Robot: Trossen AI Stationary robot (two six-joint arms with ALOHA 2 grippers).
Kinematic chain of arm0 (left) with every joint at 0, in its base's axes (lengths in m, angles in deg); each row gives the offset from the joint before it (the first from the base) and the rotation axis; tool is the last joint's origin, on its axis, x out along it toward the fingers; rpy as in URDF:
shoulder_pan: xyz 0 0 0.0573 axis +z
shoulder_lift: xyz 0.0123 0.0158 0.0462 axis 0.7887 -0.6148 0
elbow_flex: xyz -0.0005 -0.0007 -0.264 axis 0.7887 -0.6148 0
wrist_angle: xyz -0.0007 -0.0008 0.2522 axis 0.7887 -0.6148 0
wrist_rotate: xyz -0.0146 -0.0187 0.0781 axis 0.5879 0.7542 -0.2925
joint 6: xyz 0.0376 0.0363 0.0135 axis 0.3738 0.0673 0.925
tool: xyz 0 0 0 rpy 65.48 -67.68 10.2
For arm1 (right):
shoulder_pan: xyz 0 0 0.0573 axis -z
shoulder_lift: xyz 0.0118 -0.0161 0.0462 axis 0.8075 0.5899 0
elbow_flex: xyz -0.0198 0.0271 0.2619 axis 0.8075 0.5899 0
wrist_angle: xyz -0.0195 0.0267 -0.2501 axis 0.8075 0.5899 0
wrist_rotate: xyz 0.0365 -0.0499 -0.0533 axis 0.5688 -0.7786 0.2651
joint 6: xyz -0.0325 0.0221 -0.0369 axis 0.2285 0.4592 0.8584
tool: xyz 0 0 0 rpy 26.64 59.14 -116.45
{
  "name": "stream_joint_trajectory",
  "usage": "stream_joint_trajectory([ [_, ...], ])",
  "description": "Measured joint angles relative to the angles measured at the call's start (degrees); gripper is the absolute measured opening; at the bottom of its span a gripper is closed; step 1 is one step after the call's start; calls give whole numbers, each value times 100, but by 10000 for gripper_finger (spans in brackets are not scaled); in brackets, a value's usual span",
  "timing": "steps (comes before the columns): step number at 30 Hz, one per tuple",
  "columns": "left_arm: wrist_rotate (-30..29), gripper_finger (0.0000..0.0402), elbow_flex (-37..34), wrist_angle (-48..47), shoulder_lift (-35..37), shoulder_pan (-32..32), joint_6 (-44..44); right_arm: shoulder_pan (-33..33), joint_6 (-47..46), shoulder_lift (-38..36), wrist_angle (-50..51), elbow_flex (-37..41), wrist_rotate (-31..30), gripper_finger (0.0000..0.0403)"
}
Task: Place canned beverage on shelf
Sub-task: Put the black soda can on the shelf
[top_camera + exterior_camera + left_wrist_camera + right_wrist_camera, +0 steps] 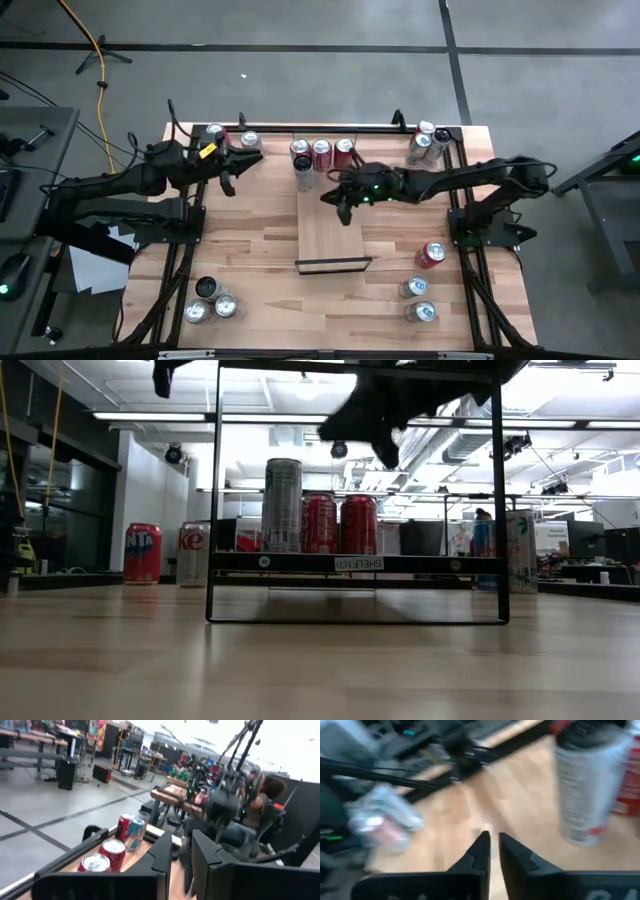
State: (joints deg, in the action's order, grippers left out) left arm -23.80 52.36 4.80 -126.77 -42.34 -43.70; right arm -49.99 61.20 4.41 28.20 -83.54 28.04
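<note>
The shelf (330, 235) is a pale board with black rails at its short ends, in the middle of the table. A tall silver can (302, 170) and red cans (321, 150) (343, 150) stand upright on its far end; they also show in the low view (282, 505). My right gripper (345, 207) hangs empty above the shelf, just near and right of the silver can (592, 785), fingers almost together (492, 840). My left gripper (228, 183) waits empty at the far left, fingers close together (182, 850).
Loose cans stand at the far left corner (230, 138), far right corner (425, 142), near left (212, 300) and near right (420, 285). The shelf's near half is bare board. A person (265, 790) sits beyond the table.
</note>
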Motion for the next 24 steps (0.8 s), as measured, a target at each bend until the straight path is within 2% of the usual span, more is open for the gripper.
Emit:
stream_joint_trajectory([
  [3,-115,14,0,12,24,2,0,89,-11,372,11,-57,-532,27],
  [6,-156,3,0,5,22,2,-6,195,85,757,1,-291,-535,6],
  [12,-180,3,0,8,24,2,-37,219,650,1411,267,-1028,-433,1],
  [16,-229,1,0,6,22,2,-55,291,888,1550,471,-1274,-484,1],
  [20,-271,1,0,-8,22,2,-57,400,1125,1527,543,-1295,-791,0],
  [24,-400,1,0,-11,22,1,-57,549,1143,1508,559,-1295,-751,0],
])
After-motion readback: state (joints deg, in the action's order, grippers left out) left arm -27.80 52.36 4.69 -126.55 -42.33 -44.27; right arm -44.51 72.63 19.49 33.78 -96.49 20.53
